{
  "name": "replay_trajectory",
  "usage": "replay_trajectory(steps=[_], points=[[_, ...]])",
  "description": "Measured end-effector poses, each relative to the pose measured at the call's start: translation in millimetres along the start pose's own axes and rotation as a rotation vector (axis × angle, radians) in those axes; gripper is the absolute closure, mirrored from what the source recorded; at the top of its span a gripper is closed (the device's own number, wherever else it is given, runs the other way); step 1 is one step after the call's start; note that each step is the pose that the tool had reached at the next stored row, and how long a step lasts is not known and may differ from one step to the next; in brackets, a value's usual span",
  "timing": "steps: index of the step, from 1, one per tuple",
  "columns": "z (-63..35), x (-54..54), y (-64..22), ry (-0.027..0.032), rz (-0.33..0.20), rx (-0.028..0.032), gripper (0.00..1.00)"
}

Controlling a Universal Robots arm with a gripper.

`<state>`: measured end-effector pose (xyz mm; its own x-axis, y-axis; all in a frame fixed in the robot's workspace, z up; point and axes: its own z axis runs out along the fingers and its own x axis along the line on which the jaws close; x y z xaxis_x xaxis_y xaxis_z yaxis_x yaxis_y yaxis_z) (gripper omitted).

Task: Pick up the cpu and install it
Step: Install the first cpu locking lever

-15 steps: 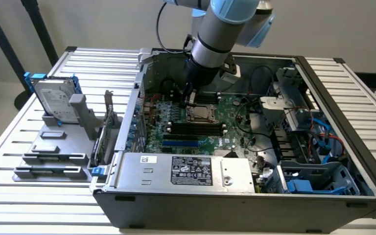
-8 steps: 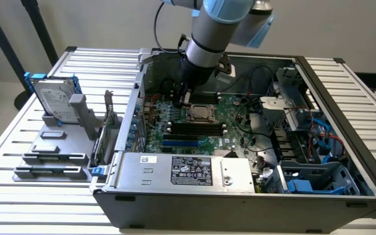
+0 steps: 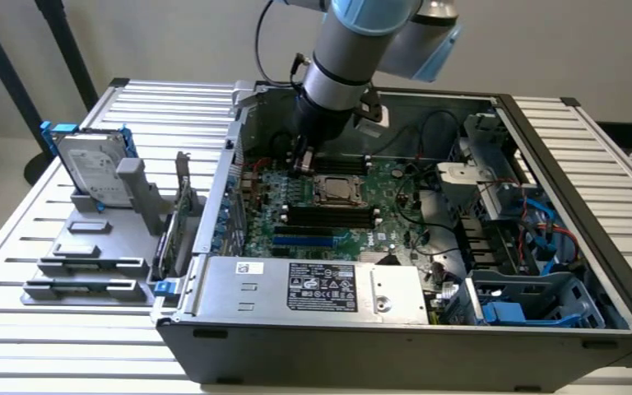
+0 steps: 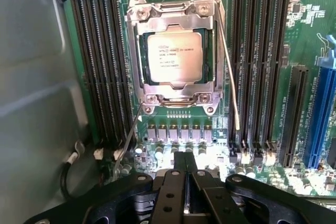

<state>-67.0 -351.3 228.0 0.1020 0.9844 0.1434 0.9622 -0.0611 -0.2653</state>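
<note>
Hand (image 3: 303, 162) is being held closed and empty over the motherboard (image 3: 400, 216), the cpu (image 4: 174, 56) being retained flat in its socket frame (image 4: 134, 51) just beside the hand, toward the exterior view's right.

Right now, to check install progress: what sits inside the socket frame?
The cpu lies inside the socket frame, pale silver top showing. The frame overlaps its edges; the contacts beneath are covered.
</note>
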Motion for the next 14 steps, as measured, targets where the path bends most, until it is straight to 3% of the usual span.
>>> replay_trajectory(steps=[9, 12, 14], points=[[-7.3, -0.5, -2.4, 0.0761, 0.021, 0.0075, 0.89], [-11.2, -1.3, -4.7, 0.0946, 0.023, 0.0105, 0.89], [-14.0, -2.8, -8.2, 0.1003, 0.022, 0.0119, 0.89]])
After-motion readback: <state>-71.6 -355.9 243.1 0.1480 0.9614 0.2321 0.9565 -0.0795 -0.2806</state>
